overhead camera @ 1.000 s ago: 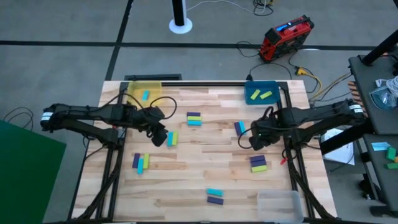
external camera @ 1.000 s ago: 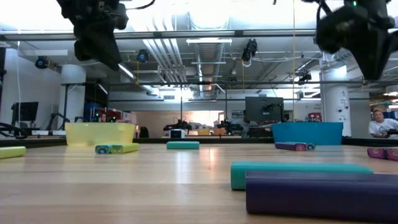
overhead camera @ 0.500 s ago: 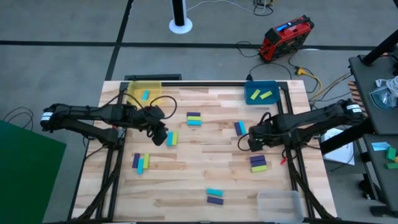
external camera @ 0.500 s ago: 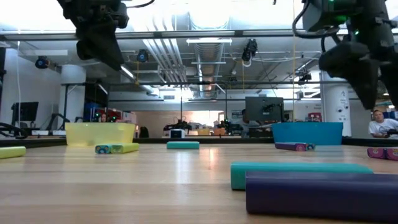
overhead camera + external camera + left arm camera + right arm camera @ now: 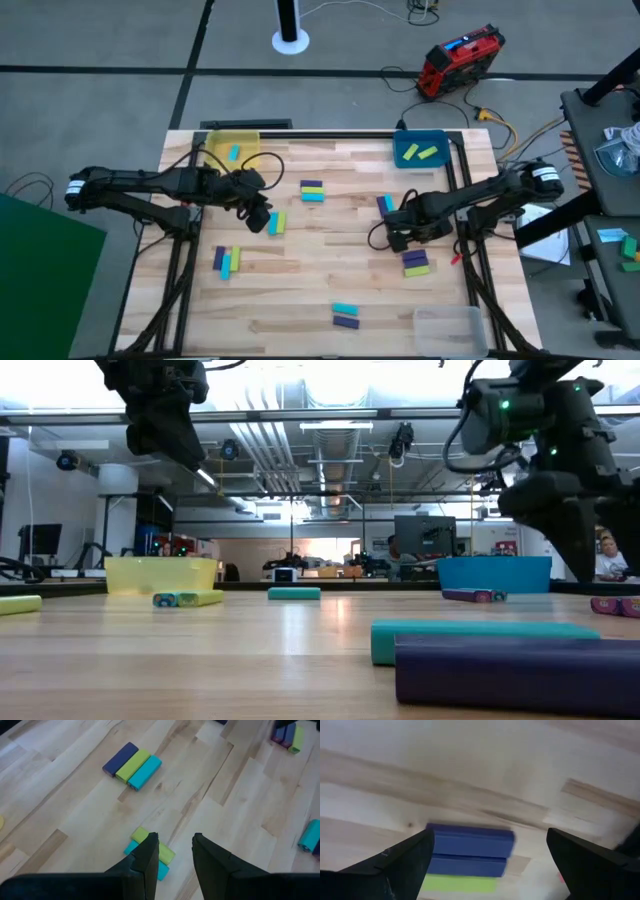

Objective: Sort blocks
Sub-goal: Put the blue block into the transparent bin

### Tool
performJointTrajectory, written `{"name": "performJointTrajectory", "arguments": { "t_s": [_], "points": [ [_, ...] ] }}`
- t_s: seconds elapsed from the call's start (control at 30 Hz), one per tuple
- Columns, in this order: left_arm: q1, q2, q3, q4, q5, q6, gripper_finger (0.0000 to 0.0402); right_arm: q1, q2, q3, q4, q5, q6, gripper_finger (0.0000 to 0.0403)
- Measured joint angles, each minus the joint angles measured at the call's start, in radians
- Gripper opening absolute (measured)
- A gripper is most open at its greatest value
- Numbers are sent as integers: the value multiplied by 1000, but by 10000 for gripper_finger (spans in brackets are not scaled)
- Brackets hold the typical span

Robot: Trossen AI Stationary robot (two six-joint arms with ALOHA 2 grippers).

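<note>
Small blocks lie flat on the wooden table in pairs and threes. My left gripper hovers open over a yellow-green and cyan pair, with nothing between its fingers. Farther off lies a purple, yellow-green and cyan trio. My right gripper hangs wide open above the table, next to a purple and yellow-green group. A cyan and purple pair lies just beyond it.
A yellow bin at the far left holds a cyan block; a blue bin at the far right holds two yellow-green blocks. A clear tray sits near right. More blocks lie at the near left and near middle.
My right gripper has opened wide. It has come down and moved toward the table's left and near edges, closer to the purple and yellow-green group. No block has moved.
</note>
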Motion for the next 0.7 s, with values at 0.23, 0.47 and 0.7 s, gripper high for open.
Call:
{"name": "performJointTrajectory", "arguments": {
  "t_s": [0.23, 0.47, 0.7],
  "points": [
    [0, 0, 0, -2, 1, 0, 97, 25, 46, 0, 22, -39, -6, 380],
    [0, 0, 0, -3, 2, 0, 97, 52, 43, 0, 79, -43, 33, 380],
    [0, 0, 0, -3, 2, 3, 97, 53, 43, -23, 90, -34, 64, 380]
  ]
}}
